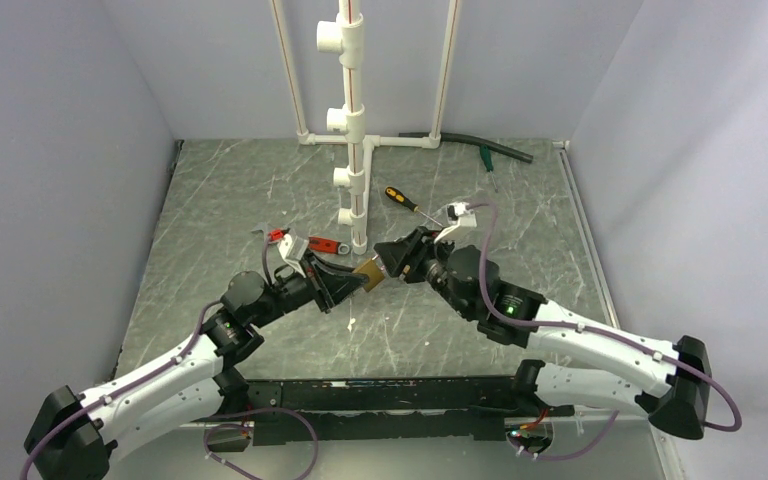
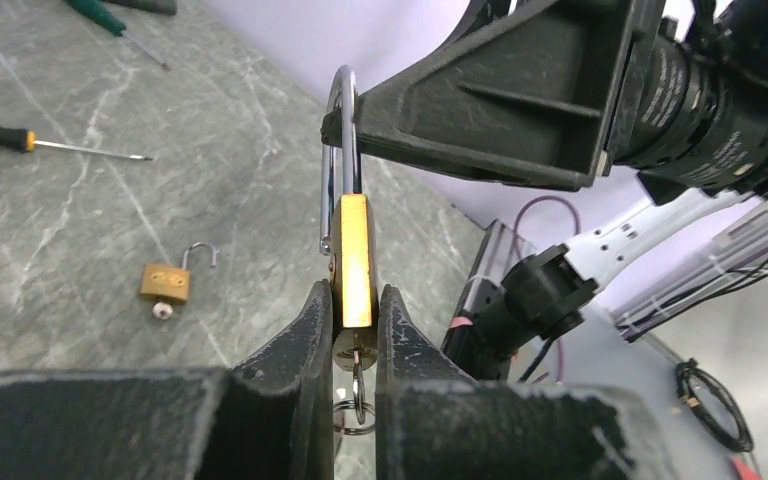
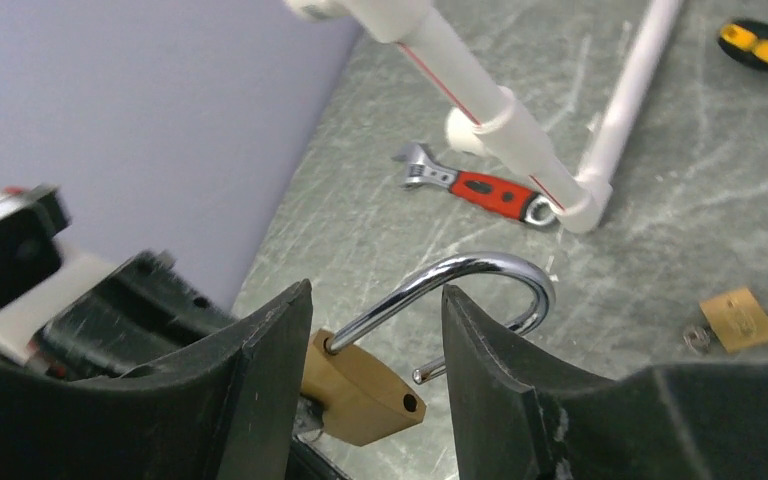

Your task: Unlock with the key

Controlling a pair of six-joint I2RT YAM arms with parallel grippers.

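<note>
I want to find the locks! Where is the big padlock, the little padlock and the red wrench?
big padlock (image 2: 354,260): left wrist view, brass body.
little padlock (image 2: 165,282): left wrist view, brass body.
red wrench (image 3: 490,192): right wrist view, red handle.

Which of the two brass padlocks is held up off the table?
The larger padlock, clamped in the left gripper. The smaller padlock lies loose on the table, with no gripper on it.

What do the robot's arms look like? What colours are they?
The left arm and right arm are white tubes with chunky black joints. A thin purple cable loops along each one. The left tool and right tool are black, each with two wedge-shaped fingers. A tiny green light glows on the right arm.
</note>
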